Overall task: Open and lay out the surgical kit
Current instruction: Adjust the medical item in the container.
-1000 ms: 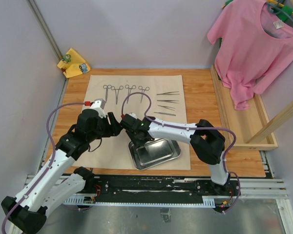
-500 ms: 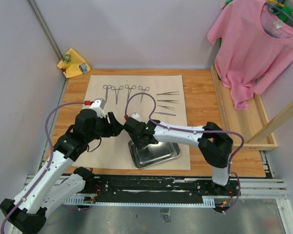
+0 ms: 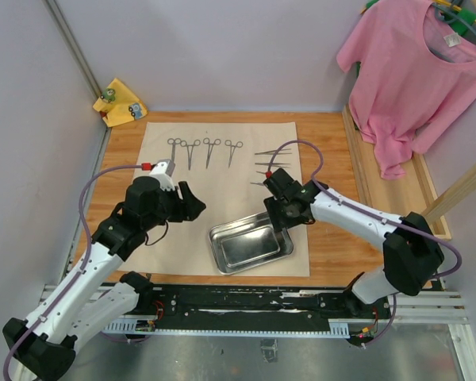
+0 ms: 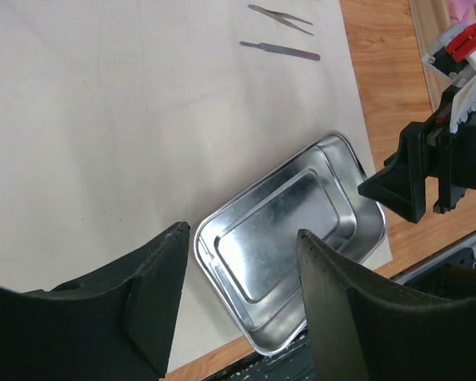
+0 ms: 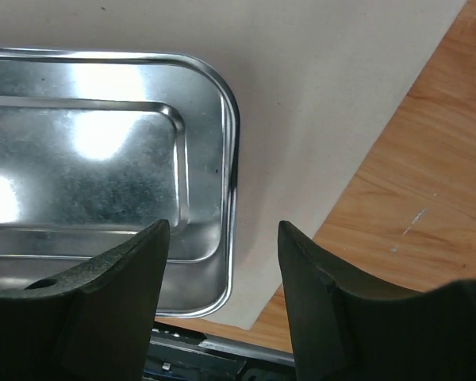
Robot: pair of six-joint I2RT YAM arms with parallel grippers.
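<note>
Beige cloth wrap [image 3: 222,190] lies spread flat. Four ring-handled steel forceps [image 3: 206,151] and slim steel tweezers [image 3: 271,165] sit in rows at the far edge. Shiny rectangular steel tray [image 3: 250,248] is near, empty and skewed. Left gripper [image 4: 239,234] and right gripper [image 5: 222,226] are both spread, holding nothing. Likely squaring the tray: pinch the rim, turn slowly, avoid rucking the cloth.

Bright, even overhead light with soft shadows. White glare blooms on the tray [image 5: 79,175] toward 9 o'clock in the right wrist view. The left claw [image 4: 239,232], at 6 o'clock, looks dark and slightly soft.
</note>
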